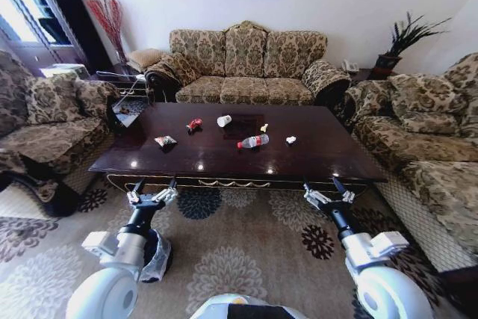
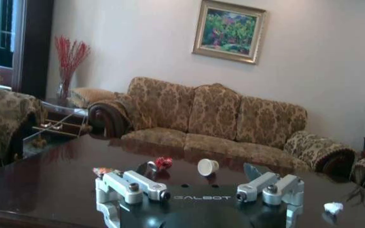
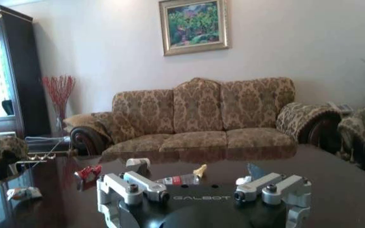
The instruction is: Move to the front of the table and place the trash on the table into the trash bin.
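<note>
The dark glossy table (image 1: 314, 155) stands just ahead of me. On it lie the trash items: a red wrapper (image 1: 194, 123), a white paper cup (image 1: 224, 120) on its side, a clear bottle with a red label (image 1: 254, 141), a snack packet (image 1: 165, 140) and a white paper bit (image 1: 290, 140). My left gripper (image 1: 155, 184) and right gripper (image 1: 322, 183) hang open and empty at the table's near edge. The black trash bin (image 1: 158, 258) with its plastic liner sits on the carpet under my left arm. In the left wrist view the cup (image 2: 208, 166) and wrapper (image 2: 163, 163) lie beyond the fingers.
Patterned sofas enclose the table: a long one (image 1: 246, 65) behind it, one on the left (image 1: 45, 121) and one on the right (image 1: 426, 132). A side table (image 1: 123, 84) stands at the far left corner. A flowered carpet (image 1: 246, 244) covers the floor between me and the table.
</note>
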Robot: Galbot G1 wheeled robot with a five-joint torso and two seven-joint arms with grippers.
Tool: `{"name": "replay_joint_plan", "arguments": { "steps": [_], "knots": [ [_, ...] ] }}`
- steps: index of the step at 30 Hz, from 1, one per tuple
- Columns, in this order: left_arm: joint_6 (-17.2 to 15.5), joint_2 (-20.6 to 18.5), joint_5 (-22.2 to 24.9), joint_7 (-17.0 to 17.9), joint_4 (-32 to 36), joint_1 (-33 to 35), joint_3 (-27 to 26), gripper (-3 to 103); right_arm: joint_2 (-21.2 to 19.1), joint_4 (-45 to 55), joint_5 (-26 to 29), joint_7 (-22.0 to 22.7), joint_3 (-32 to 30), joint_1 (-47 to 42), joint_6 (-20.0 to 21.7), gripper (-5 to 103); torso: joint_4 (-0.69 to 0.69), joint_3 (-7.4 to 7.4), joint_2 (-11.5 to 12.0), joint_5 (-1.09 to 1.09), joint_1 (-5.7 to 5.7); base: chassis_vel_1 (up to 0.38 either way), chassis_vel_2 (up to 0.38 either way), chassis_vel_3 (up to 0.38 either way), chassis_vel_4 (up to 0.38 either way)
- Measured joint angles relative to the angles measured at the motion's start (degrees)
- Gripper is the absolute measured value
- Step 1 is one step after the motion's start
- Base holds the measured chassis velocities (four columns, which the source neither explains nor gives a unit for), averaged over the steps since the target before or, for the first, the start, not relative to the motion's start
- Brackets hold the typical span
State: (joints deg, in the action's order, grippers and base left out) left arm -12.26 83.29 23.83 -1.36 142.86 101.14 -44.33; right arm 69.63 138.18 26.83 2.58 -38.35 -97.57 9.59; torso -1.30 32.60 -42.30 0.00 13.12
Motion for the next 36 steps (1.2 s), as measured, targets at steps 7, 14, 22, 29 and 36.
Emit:
{"name": "replay_joint_plan", "arguments": {
  "steps": [7, 14, 22, 29, 36],
  "knots": [
    [0.37, -0.16, -0.02, -0.01, -0.92, -0.46, -0.05, 100, -0.12, -0.08, -0.21, -0.03, 0.41, 0.14, 0.47, 100, 0.0, 0.0, 0.0, 0.0, 0.0, 0.011, 0.01, -0.012, -0.013],
    [0.37, -0.33, -0.02, -0.03, -1.55, -0.71, 0.39, 100, 0.03, 1.18, -0.34, -0.16, 0.45, -0.56, 0.57, 100, 0.01, 0.0, 0.0, 0.0, 0.0, 0.149, 0.134, -0.132, -0.167],
    [0.23, -0.46, -0.02, -0.03, -2.25, -0.66, 0.71, 100, 0.36, 0.68, -2.01, -0.87, 0.93, -0.79, -0.97, 100, 0.0, 0.0, 0.0, 0.0, 0.0, 0.239, 0.249, -0.242, -0.223],
    [-0.05, -1.81, -0.39, -0.03, -4.23, -0.63, 0.0, 100, 0.46, -0.15, -2.27, -1.08, 1.93, -0.41, -2.12, 100, 0.0, 0.0, 0.0, -0.07, 0.0, 0.288, 0.302, -0.305, -0.31],
    [-6.63, -7.3, -1.26, 0.98, -7.89, 3.54, -0.98, 100, 0.48, -0.56, -2.32, -0.74, 1.57, -1.45, -2.2, 100, -0.04, 0.0, 0.0, -0.03, 0.0, 0.167, 0.138, -0.123, -0.14]
  ]
}}
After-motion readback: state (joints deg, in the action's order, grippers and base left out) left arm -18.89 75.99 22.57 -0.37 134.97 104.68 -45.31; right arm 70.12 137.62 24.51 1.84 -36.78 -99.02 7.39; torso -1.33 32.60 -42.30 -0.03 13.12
